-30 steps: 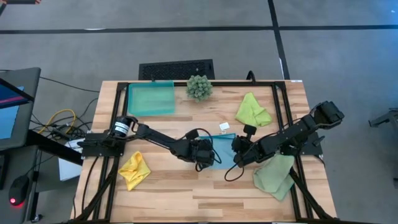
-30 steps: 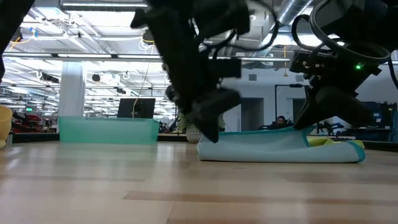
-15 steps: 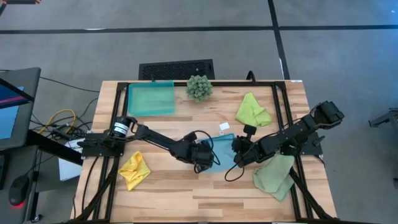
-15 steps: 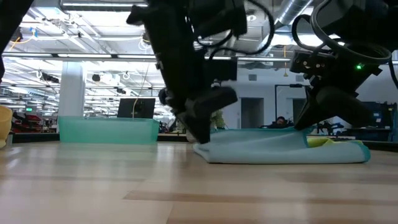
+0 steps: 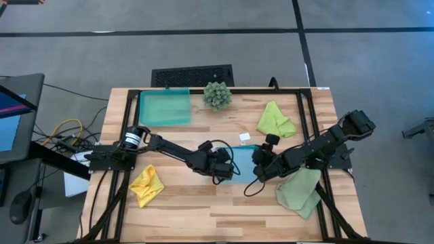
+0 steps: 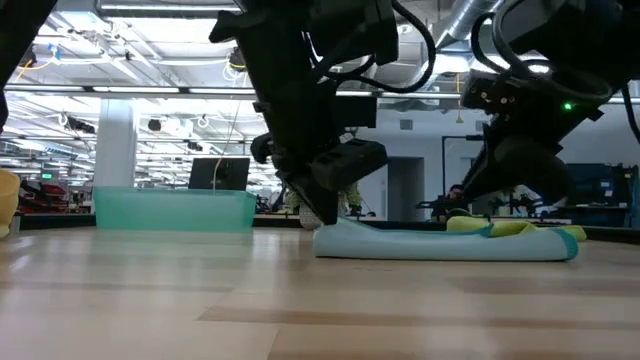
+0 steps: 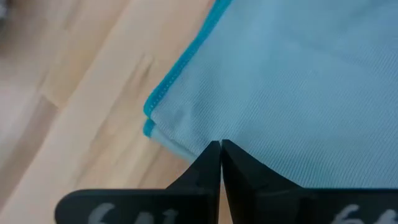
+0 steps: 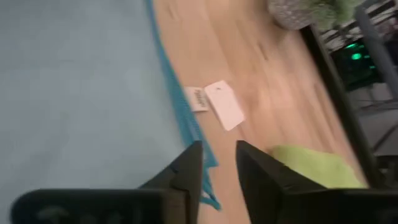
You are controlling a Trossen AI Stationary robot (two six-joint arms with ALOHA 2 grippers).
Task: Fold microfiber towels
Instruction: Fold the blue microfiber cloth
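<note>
The light blue towel (image 5: 243,160) lies folded and flat on the table's middle, between my two grippers. My left gripper (image 7: 220,146) is shut at the towel's left end, close to a corner where two layers (image 7: 151,127) show. My right gripper (image 8: 217,165) stands open over the towel's right edge (image 8: 186,127); I cannot tell whether it touches it. The lime green towel (image 5: 277,120) lies crumpled at the far right. The yellow towel (image 5: 146,184) lies at the near left and the pale sage towel (image 5: 300,190) at the near right. My left gripper pinches the towel's left edge (image 7: 198,148) between its two fingertips, next to the corner. The fingers come slanting down from the table's left side. How many layers they have does not show. The towel lies on the table, its left end (image 6: 330,228) slightly raised.
A teal tray (image 5: 164,107) stands at the far left, with a spiky green plant (image 5: 217,95) beside it. A small white tag (image 5: 245,137) lies just beyond the blue towel. Bare wood shows along the near edge.
My right gripper has let go of the towel's right part, which rose up to it before. That part has dropped, and the towel now lies flat. My left gripper has rolled a little at the towel's left end.
</note>
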